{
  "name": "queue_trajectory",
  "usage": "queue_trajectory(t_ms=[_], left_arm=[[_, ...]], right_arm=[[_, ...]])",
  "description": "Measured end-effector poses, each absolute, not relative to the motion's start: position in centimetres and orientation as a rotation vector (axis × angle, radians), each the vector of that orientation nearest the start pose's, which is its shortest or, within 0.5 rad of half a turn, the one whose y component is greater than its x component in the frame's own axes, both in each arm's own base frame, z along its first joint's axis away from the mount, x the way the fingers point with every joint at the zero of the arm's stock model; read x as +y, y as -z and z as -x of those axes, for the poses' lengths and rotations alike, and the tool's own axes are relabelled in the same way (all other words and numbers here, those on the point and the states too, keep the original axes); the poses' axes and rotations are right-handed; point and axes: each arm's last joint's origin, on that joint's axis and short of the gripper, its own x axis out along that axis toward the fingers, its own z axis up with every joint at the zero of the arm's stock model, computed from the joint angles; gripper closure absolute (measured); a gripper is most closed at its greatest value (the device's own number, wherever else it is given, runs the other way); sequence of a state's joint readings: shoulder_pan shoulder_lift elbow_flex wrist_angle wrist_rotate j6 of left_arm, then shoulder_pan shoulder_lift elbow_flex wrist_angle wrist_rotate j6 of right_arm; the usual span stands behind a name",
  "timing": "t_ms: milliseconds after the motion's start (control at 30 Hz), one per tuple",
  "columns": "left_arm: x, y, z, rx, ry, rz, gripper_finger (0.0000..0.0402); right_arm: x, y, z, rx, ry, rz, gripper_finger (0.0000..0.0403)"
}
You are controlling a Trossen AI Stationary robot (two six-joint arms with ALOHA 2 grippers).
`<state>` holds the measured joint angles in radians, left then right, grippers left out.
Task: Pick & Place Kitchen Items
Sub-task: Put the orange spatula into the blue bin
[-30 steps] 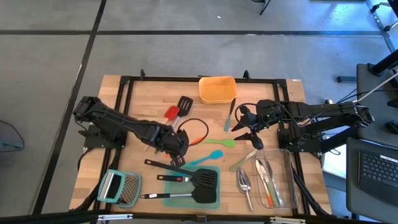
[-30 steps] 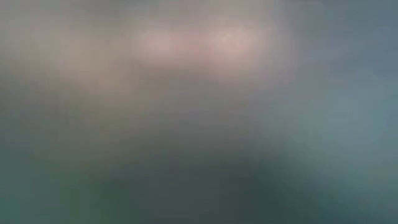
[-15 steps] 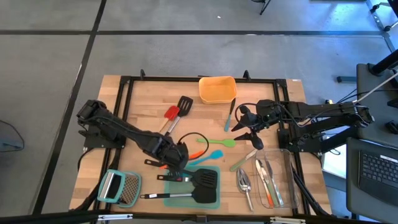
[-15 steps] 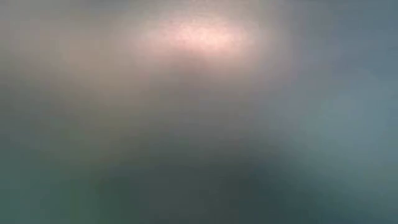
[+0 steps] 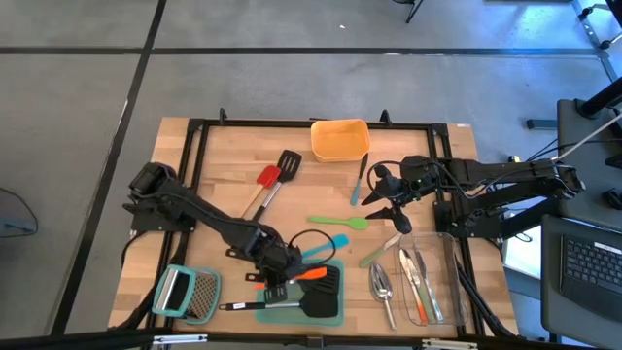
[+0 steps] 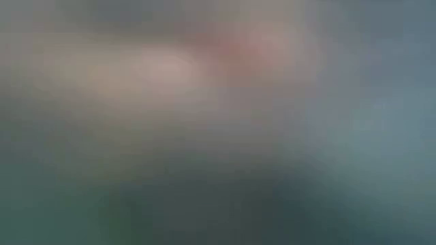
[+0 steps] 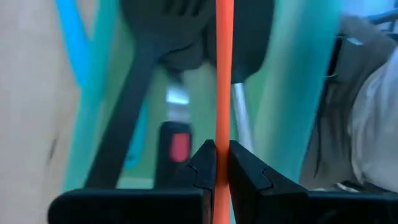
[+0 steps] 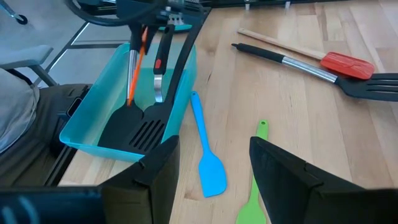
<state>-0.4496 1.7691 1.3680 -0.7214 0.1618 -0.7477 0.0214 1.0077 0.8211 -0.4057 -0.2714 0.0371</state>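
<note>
An orange spatula (image 7: 223, 74) hangs over the teal bin (image 8: 93, 112), its thin handle clamped between the left gripper (image 7: 216, 163) fingers. Two black turners (image 8: 140, 127) already lie in the bin. The right gripper (image 8: 214, 168) waits, fingers apart, near a blue spatula (image 8: 208, 163) and a green spatula (image 8: 252, 199). Judgement: released askew, the orange spatula could catch the bin wall and tip out.

Even, soft overhead light fills the high view, with faint shadows. The low view is wholly blurred, a pale pinkish glow near its top. The left wrist view is smeared and unfocused; the right wrist view is sharper.
</note>
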Motion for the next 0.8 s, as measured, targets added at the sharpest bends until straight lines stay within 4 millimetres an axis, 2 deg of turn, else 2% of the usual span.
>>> queue_trajectory(t_ms=[367,600,800], left_arm=[[-17.5,-22.7,-32.9,1.256,0.240,0.420,0.0387],[-18.3,-20.7,-33.7,1.312,0.373,0.426,0.0387],[-17.6,-19.9,-34.5,1.315,0.391,0.433,0.0387]], right_arm=[[1.2,-28.7,-21.0,0.597,-0.273,-0.110,0.0206],[1.2,-28.7,-21.0,0.597,-0.273,-0.110,0.0206],[1.2,-28.7,-21.0,0.595,-0.273,-0.110,0.0206]])
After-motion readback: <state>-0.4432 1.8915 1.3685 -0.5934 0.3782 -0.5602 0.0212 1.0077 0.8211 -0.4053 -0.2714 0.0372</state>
